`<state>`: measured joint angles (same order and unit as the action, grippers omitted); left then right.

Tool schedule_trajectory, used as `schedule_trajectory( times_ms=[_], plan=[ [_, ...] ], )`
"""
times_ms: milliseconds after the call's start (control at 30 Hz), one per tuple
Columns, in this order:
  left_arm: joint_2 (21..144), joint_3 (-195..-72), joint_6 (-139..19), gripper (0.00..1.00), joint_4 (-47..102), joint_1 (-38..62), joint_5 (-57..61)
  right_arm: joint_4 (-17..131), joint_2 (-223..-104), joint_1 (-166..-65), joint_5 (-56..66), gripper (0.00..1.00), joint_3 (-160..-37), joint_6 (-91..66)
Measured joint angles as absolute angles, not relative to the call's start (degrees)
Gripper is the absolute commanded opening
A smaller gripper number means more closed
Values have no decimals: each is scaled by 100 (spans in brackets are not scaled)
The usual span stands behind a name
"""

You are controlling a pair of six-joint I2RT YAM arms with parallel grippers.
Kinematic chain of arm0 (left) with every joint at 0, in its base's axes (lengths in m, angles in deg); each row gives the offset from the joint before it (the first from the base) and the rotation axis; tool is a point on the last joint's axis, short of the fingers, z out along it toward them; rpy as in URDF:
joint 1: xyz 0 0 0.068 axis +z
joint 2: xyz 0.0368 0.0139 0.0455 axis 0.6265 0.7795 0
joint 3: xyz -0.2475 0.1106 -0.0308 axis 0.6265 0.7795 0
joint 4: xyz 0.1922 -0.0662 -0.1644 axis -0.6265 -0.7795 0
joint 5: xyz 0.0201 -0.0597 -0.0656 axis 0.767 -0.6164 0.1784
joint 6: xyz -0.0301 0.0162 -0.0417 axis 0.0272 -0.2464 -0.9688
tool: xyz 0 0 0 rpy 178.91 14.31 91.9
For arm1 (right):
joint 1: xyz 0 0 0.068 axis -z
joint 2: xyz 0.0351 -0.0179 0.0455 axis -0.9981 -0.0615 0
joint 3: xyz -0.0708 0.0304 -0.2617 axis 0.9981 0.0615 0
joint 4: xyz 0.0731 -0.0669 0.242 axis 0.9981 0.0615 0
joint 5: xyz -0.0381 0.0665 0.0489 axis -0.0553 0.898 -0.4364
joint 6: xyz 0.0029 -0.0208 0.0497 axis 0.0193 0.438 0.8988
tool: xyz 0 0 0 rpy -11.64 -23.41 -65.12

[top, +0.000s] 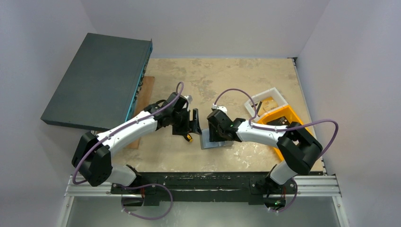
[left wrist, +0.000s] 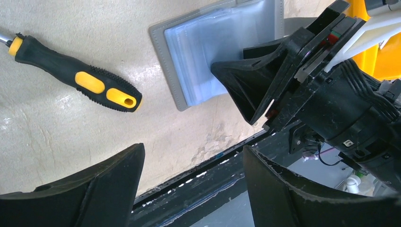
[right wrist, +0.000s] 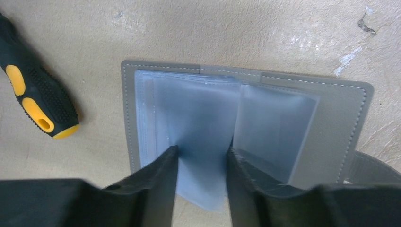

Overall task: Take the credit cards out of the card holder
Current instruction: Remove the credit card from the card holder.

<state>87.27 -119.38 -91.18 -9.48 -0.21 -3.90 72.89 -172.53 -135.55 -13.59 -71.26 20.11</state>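
Grey card holder [right wrist: 331, 109] lying open, right gripper [right wrist: 202, 151] fingers flanking one clear plastic sleeve [right wrist: 198, 113], whether pinching it unclear, left gripper [left wrist: 191, 156] spread wide nearby, screwdriver [left wrist: 80, 80] alongside.

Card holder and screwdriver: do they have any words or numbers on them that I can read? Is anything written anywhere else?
There is nothing you can read in any of the views.
card holder: plain grey cover, and no words show through its cloudy sleeves.
screwdriver: black and yellow handle, no brand in sight.
tiny pale mark on the right arm's wrist: too small to read.
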Motion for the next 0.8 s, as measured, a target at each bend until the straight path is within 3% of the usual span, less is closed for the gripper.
schedule_trajectory(
  times_ms=[200, 333, 533, 800],
  plan=[
    [8760, -11883, -9120, 74, -800, -21, -497, 7125, -17226, -13553, -1199, 9, -7030, 2186],
    [8863, -11840, -9133, 63, -721, -24, -582, 6916, -17143, -13549, -1031, 3, -6851, 2337],
    [9169, -11840, -9282, 42, -437, -83, -726, 6489, -17076, -13542, -747, 0, -6578, 2599],
    [9754, -11846, -9380, 41, -186, -216, -779, 6063, -16986, -13488, -550, 0, -6274, 2827]
  ],
)
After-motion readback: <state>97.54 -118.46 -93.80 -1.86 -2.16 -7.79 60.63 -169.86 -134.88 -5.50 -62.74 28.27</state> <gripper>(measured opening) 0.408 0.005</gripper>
